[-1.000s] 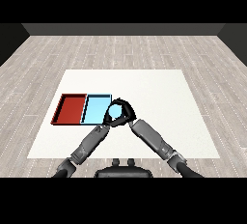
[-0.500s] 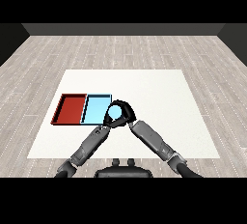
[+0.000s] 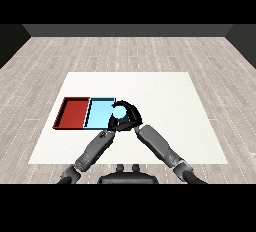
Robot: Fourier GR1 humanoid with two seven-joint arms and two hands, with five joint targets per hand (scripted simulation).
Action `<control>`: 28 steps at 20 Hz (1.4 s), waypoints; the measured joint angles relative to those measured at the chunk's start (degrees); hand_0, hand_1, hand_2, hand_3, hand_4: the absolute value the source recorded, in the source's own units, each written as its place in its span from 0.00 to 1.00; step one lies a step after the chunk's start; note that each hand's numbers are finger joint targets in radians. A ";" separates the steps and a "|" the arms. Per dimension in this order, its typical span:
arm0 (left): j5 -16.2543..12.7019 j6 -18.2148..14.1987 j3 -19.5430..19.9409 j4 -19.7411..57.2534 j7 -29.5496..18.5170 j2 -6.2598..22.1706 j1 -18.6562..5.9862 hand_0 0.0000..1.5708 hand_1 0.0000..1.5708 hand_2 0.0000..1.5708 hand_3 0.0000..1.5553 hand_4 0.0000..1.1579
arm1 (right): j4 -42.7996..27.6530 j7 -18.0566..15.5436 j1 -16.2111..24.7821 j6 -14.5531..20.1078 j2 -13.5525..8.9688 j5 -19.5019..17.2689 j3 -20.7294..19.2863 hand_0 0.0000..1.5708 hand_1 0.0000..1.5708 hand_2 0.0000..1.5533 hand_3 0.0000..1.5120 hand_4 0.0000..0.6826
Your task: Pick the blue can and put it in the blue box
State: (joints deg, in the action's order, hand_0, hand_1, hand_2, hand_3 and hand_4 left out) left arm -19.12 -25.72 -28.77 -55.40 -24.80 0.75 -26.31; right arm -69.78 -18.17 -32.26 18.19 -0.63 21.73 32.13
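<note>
Partly hidden blue can (image 3: 120,113), right robot hand (image 3: 131,117) curled round

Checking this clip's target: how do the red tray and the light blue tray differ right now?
The red tray lies farther left, away from both hands; the light blue tray lies beside the right hand, which curls round the blue can at its right edge. Both look alike in shape and touch.

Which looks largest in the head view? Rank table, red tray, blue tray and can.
1. table
2. red tray and blue tray: alike, the blue one partly hidden
3. can, partly covered by the right hand
</note>
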 measured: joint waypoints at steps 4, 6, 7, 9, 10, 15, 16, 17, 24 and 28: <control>0.45 -0.15 0.43 -1.07 1.18 -0.21 0.42 1.00 1.00 0.98 0.95 0.98 | 0.06 0.44 0.01 -0.82 0.25 -0.19 -0.92 0.00 0.00 0.00 0.00 0.00; -0.38 -0.89 -0.31 -0.09 0.38 -0.27 -0.19 1.00 1.00 0.99 0.95 0.98 | 0.49 -0.04 -0.17 -0.71 0.28 0.27 -0.89 0.00 0.00 0.00 0.00 0.00; -0.03 -1.04 -0.45 -0.51 0.73 -0.34 0.06 1.00 1.00 0.99 0.96 0.98 | -0.47 0.16 0.84 -1.38 0.05 -0.38 -1.30 0.00 0.00 0.00 0.00 0.00; 0.59 -0.77 0.31 0.65 0.70 -0.36 -0.63 1.00 1.00 1.00 0.96 0.98 | -0.02 0.00 0.96 -2.22 0.20 -0.47 -1.91 0.00 0.00 0.00 0.00 0.00; 0.87 -1.12 0.00 -0.03 1.04 -0.41 -0.29 1.00 1.00 1.00 0.97 0.98 | -1.53 1.29 1.52 -1.79 0.26 -1.04 -2.00 0.00 0.00 0.00 0.00 0.00; 1.53 -1.52 0.33 1.30 1.08 -0.40 -0.99 1.00 1.00 1.00 0.97 0.98 | -6.00 3.58 4.31 -3.52 -0.20 -1.56 -4.06 0.00 0.00 0.00 0.00 0.00; 2.17 -1.40 0.77 1.05 1.23 -0.06 -0.72 1.00 1.00 1.00 0.97 0.98 | -7.47 4.19 5.07 -4.03 -0.69 -1.74 -4.60 0.00 0.00 0.00 0.00 0.00; 2.65 -0.62 1.66 2.07 0.48 0.26 -1.04 1.00 1.00 1.00 0.96 0.98 | -7.50 4.08 5.31 -4.84 -0.80 -1.90 -5.26 0.00 0.00 0.00 0.00 0.00; 5.27 0.11 4.07 2.30 0.09 0.26 0.15 1.00 1.00 1.00 0.96 0.97 | -16.10 5.07 12.38 -7.52 -3.33 -2.63 -9.27 0.00 0.00 0.00 0.00 0.00; 7.37 -0.48 4.91 2.33 0.64 0.42 0.70 1.00 1.00 1.00 0.96 0.97 | -22.37 4.63 17.55 -8.12 -5.29 -1.89 -12.09 0.00 0.00 0.00 0.00 0.00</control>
State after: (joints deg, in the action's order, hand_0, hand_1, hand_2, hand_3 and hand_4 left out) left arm -11.74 -26.20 -23.86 -53.06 -24.17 1.17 -25.61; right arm -92.15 -13.54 -14.71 10.07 -5.92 19.84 20.04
